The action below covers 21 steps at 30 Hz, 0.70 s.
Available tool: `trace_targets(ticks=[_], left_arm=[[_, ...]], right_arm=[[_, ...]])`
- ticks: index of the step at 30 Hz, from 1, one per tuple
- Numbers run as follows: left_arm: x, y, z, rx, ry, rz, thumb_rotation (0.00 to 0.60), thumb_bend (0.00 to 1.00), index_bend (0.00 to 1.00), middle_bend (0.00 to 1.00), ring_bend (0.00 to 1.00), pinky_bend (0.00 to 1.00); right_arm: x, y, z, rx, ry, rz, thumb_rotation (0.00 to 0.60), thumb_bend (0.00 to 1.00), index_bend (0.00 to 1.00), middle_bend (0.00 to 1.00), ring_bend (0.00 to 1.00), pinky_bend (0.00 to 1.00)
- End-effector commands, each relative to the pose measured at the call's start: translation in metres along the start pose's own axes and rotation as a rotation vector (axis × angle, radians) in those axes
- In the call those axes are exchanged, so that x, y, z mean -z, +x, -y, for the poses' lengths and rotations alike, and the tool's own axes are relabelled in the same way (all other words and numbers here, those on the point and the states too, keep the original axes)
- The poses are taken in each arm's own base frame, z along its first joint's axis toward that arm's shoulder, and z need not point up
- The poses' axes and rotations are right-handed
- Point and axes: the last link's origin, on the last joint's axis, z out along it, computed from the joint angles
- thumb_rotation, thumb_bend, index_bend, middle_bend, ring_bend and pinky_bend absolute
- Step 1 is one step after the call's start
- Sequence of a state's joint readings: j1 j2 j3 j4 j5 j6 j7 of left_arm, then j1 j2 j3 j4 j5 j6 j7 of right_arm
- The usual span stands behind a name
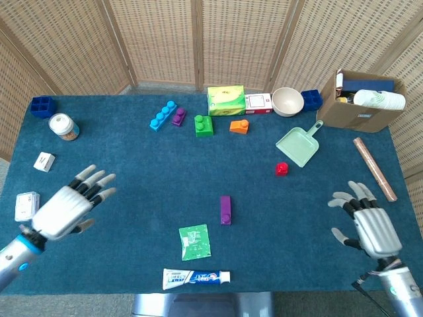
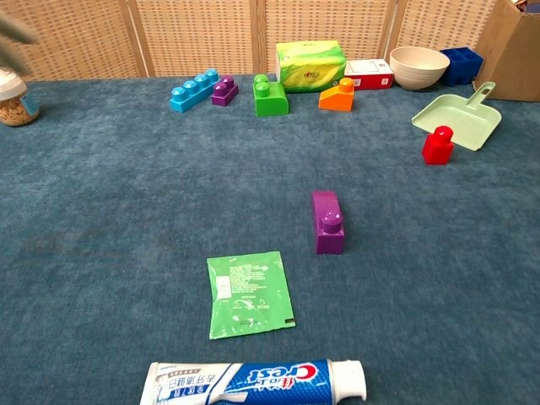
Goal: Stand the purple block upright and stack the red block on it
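**Both hands wide and holding nothing, purple block on its base**

The blue table carries everything. A cardboard box sits at the far right corner. The left hand hangs over the near left part of the table with its fingers spread wide, holding nothing. The right hand hangs over the near right part, also spread wide and holding nothing. Both hands are well apart from the blocks.

A toothpaste tube lies along the near edge. A green dustpan lies toward the far right. A green tissue pack and a bowl sit along the far edge. A flat green packet lies just past the toothpaste tube.

The purple block sits on its base near the middle of the table, just right of the green packet. Its stud points up, at its near end. The red block stands to the right of the middle, just short of the near edge of the dustpan, with its stud up.
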<state>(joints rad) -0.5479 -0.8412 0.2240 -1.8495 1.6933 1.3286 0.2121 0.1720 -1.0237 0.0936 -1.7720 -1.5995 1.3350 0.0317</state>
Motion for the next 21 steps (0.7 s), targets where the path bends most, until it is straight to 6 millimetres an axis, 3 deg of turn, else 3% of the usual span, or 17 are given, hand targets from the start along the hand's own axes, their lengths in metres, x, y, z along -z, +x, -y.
trace_targets(ticks=[1, 5, 8, 21], left_arm=[[0.034, -0.004, 0.008, 0.041, 0.059, 0.013, 0.6, 0.29, 0.19, 0.01, 0.0, 0.0], [0.052, -0.004, 0.013, 0.054, 0.082, -0.002, 0.6, 0.29, 0.2, 0.01, 0.0, 0.0], [0.059, -0.001, 0.013, 0.053, 0.08, -0.016, 0.6, 0.29, 0.2, 0.01, 0.0, 0.0], [0.07, 0.0, 0.004, 0.089, 0.061, -0.076, 0.6, 0.29, 0.21, 0.01, 0.0, 0.0]], right_arm=[[-0.027, -0.004, 0.017, 0.032, 0.029, 0.055, 0.546, 0.21, 0.24, 0.25, 0.05, 0.11], [-0.049, -0.008, 0.031, 0.06, 0.039, 0.111, 0.449, 0.19, 0.18, 0.2, 0.06, 0.11], [-0.066, -0.013, 0.039, 0.08, 0.044, 0.139, 0.41, 0.18, 0.17, 0.16, 0.05, 0.11], [-0.13, -0.024, 0.066, 0.107, 0.058, 0.174, 0.393, 0.19, 0.17, 0.13, 0.02, 0.11]])
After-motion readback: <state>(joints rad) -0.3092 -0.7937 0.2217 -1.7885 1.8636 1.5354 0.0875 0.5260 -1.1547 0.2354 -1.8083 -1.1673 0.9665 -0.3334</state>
